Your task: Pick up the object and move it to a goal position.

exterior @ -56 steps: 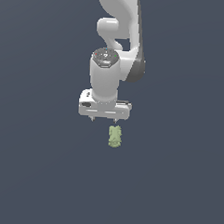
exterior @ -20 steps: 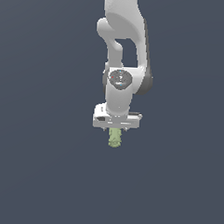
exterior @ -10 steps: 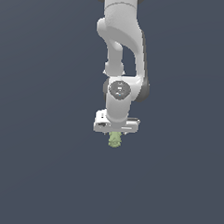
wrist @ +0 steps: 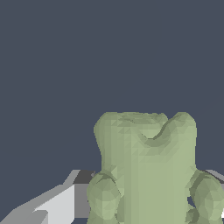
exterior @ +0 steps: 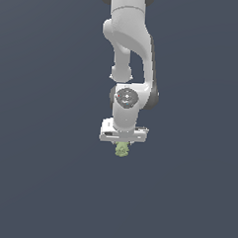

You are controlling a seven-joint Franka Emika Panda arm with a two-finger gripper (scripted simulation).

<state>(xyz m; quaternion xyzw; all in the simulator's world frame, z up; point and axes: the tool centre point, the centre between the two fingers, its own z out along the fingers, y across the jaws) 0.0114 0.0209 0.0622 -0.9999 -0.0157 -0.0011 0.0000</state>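
The object (exterior: 122, 150) is a small pale yellow-green lumpy item lying on the dark floor. In the exterior view it sits right under the white gripper (exterior: 122, 145), only its lower part showing below the hand. In the wrist view the object (wrist: 148, 170) fills the lower middle, between the two fingers. One white and grey finger (wrist: 65, 201) shows beside it, and a sliver of the other finger (wrist: 217, 176) at the picture's edge. The jaws stand open around the object, close to its sides. The fingertips are hidden in the exterior view.
The white arm (exterior: 129, 47) rises straight up from the gripper to the top of the exterior view. The dark grey floor (exterior: 48, 186) stretches flat all around, with nothing else on it.
The gripper has come down from above and to the exterior view's left of the object, until the fingers straddle it. The object has not moved.
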